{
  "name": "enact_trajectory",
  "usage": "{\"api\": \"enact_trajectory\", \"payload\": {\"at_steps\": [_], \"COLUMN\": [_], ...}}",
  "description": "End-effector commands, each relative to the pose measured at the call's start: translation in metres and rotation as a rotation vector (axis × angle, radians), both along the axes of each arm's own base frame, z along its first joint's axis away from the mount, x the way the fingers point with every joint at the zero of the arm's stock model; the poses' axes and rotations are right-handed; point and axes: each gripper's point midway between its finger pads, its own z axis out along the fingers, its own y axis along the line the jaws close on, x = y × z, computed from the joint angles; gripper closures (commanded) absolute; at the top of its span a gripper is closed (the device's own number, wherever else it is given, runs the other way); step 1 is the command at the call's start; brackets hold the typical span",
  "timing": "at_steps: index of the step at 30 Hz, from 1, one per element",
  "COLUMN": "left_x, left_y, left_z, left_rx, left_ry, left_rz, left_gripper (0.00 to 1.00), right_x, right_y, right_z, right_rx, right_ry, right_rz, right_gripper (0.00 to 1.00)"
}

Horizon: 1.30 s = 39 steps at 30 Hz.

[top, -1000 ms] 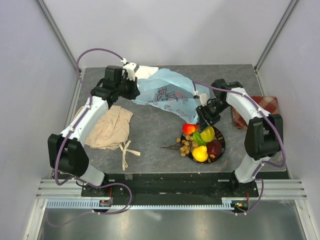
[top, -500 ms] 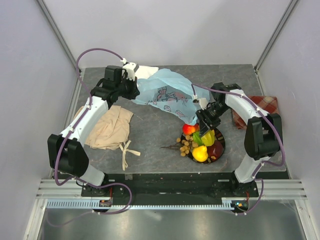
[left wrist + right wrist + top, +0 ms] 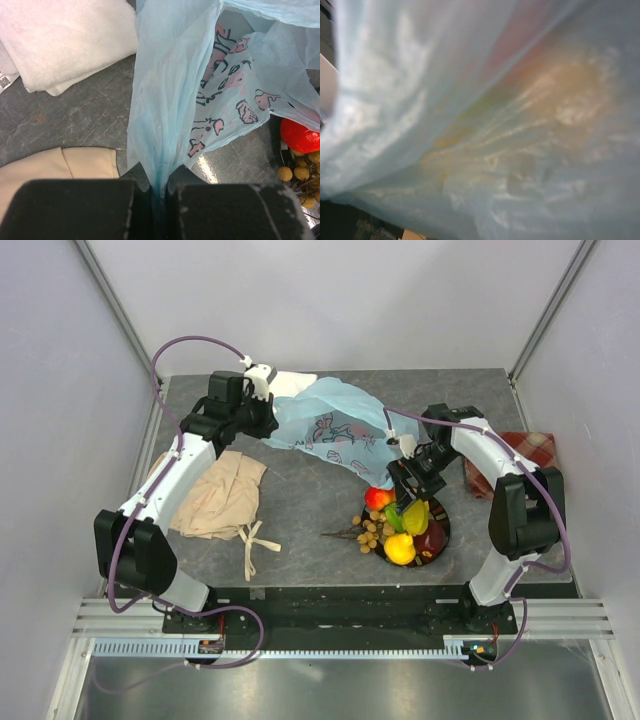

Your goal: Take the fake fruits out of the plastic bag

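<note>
The light-blue plastic bag [image 3: 335,430] hangs between my two grippers above the table. My left gripper [image 3: 268,422] is shut on its bunched far-left end, seen up close in the left wrist view [image 3: 159,182]. My right gripper [image 3: 400,483] is open at the bag's lower right end just above the fruits. The bag [image 3: 480,120] fills the right wrist view and hides the fingers. The fake fruits lie outside the bag on a dark plate [image 3: 445,530]: red apple [image 3: 378,498], lemon [image 3: 416,515], yellow pear [image 3: 400,548], dark-red piece [image 3: 430,538], tan berry cluster [image 3: 371,532].
A beige cloth [image 3: 220,495] lies at the left under the left arm. A folded white cloth [image 3: 297,384] sits behind the bag. A plaid cloth [image 3: 527,455] lies at the right edge, beside the right arm.
My right gripper has opened fully and barely moved. The red apple shows more fully. The left arm has barely moved.
</note>
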Motion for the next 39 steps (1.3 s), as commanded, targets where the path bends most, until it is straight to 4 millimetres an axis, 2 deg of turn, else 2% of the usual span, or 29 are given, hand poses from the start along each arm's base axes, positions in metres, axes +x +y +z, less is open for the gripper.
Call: {"api": "enact_trajectory", "payload": {"at_steps": [1, 9, 16, 19, 20, 25, 27, 28, 29, 30, 31, 33, 34, 36, 38, 39], "left_x": [0.002, 0.001, 0.004, 0.009, 0.010, 0.017, 0.020, 0.021, 0.022, 0.022, 0.023, 0.024, 0.025, 0.029, 0.033, 0.036], "left_y": [0.003, 0.001, -0.003, -0.006, -0.007, -0.012, -0.013, -0.013, -0.014, -0.014, -0.013, -0.014, -0.012, -0.009, -0.003, 0.000], "left_z": [0.023, 0.021, 0.029, 0.037, 0.040, 0.054, 0.055, 0.059, 0.059, 0.060, 0.064, 0.072, 0.077, 0.089, 0.101, 0.114], "left_rx": [-0.010, -0.016, -0.035, -0.045, -0.048, -0.065, -0.064, -0.069, -0.070, -0.070, -0.070, -0.073, -0.070, -0.067, -0.045, -0.040], "left_ry": [-0.077, -0.071, -0.085, -0.102, -0.109, -0.134, -0.136, -0.146, -0.142, -0.145, -0.153, -0.170, -0.182, -0.212, -0.251, -0.282], "left_rz": [-0.001, -0.007, -0.012, -0.020, -0.023, -0.036, -0.039, -0.041, -0.041, -0.042, -0.038, -0.037, -0.023, -0.007, 0.022, 0.032], "left_gripper": [0.98, 0.98, 0.98, 0.98, 0.98, 0.98, 0.98, 0.98, 0.96, 0.91, 0.79, 0.62, 0.43, 0.36, 0.28, 0.26], "right_x": [0.009, 0.028, 0.053, 0.075, 0.090, 0.128, 0.142, 0.157, 0.165, 0.173, 0.186, 0.196, 0.198, 0.195, 0.193, 0.190], "right_y": [0.002, -0.003, -0.037, -0.057, -0.066, -0.079, -0.091, -0.096, -0.097, -0.117, -0.124, -0.138, -0.139, -0.139, -0.139, -0.139], "right_z": [0.008, 0.023, 0.035, 0.053, 0.062, 0.095, 0.108, 0.121, 0.134, 0.143, 0.158, 0.180, 0.191, 0.203, 0.206, 0.209], "right_rx": [0.001, -0.020, -0.081, -0.134, -0.155, -0.149, -0.168, -0.182, -0.179, -0.228, -0.243, -0.281, -0.269, -0.262, -0.262, -0.259], "right_ry": [-0.038, -0.116, -0.233, -0.361, -0.425, -0.559, -0.610, -0.684, -0.712, -0.746, -0.811, -0.873, -0.907, -0.939, -0.949, -0.957], "right_rz": [0.017, 0.013, -0.046, -0.071, -0.097, -0.213, -0.295, -0.349, -0.414, -0.485, -0.544, -0.695, -0.708, -0.708, -0.707, -0.713], "right_gripper": [0.02, 0.02, 0.02, 0.02, 0.02, 0.02, 0.02, 0.02, 0.02, 0.02, 0.02, 0.02, 0.02, 0.02, 0.02, 0.02]}}
